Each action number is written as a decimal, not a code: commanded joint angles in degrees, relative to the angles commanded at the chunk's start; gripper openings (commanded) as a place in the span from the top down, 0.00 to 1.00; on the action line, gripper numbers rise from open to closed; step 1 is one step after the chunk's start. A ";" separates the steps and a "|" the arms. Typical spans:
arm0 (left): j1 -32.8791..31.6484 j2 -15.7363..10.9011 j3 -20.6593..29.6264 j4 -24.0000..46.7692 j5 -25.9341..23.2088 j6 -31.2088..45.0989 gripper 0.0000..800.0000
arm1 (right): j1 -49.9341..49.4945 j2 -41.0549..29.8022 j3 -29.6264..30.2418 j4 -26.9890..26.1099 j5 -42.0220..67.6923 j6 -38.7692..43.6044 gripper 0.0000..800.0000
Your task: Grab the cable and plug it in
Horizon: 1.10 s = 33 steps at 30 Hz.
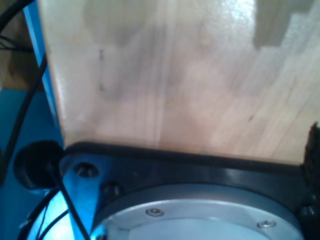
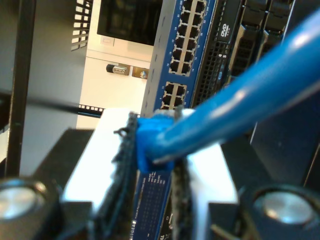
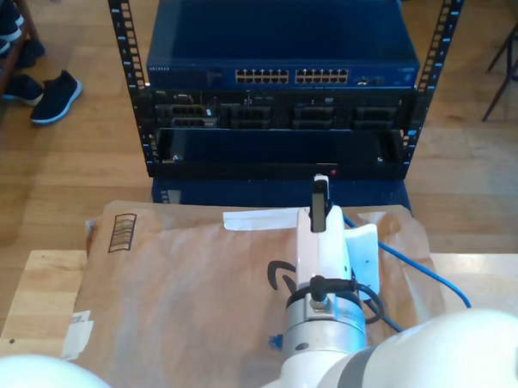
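The blue cable [image 2: 240, 95] runs thick and close across the second wrist view, and its plug end [image 2: 152, 137] sits pinched between the dark padded fingers [image 2: 125, 165]. My second gripper [image 2: 152, 150] is shut on that plug and faces the port rows of the blue network switch [image 2: 180, 60]. In the exterior view this gripper [image 3: 321, 197] points at the rack from mid-table, a short way below the switch [image 3: 282, 53]. The cable [image 3: 419, 268] trails off toward the exterior view's right. Of my first gripper I see a sliver of dark pad [image 1: 313, 150] over the wooden tabletop [image 1: 175, 75].
Brown paper [image 3: 195, 277] covers the table in front of the rack. Black servers [image 3: 279, 118] fill the rack under the switch, between the rack posts [image 3: 120, 33]. A black base plate [image 1: 200, 170] and black cables [image 1: 25, 110] sit by the table edge. Shoes [image 3: 53, 95] lie on the floor at the exterior view's left.
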 joint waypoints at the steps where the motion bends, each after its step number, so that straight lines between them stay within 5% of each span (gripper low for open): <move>1: 0.00 0.00 -0.09 0.00 0.00 0.00 0.00 | 0.00 0.00 0.62 0.18 0.00 0.70 1.00; 10: 0.00 0.00 0.00 0.00 0.00 0.00 0.00 | -3.78 1.14 3.34 -0.79 -0.62 4.84 1.00; 15: 0.00 0.00 0.00 0.00 0.00 0.00 0.00 | -7.91 1.05 4.84 -5.45 -1.05 7.38 1.00; 22: 0.00 0.00 0.00 0.00 0.00 0.00 0.00 | -15.74 -4.22 7.65 -20.31 4.84 10.81 1.00; 29: 0.00 0.09 0.00 0.00 0.00 0.00 0.00 | -22.77 -7.74 10.37 -28.75 12.40 14.59 1.00; 33: 0.00 0.09 0.00 0.00 0.00 0.00 0.00 | -24.00 -8.62 9.85 -28.84 16.53 14.68 1.00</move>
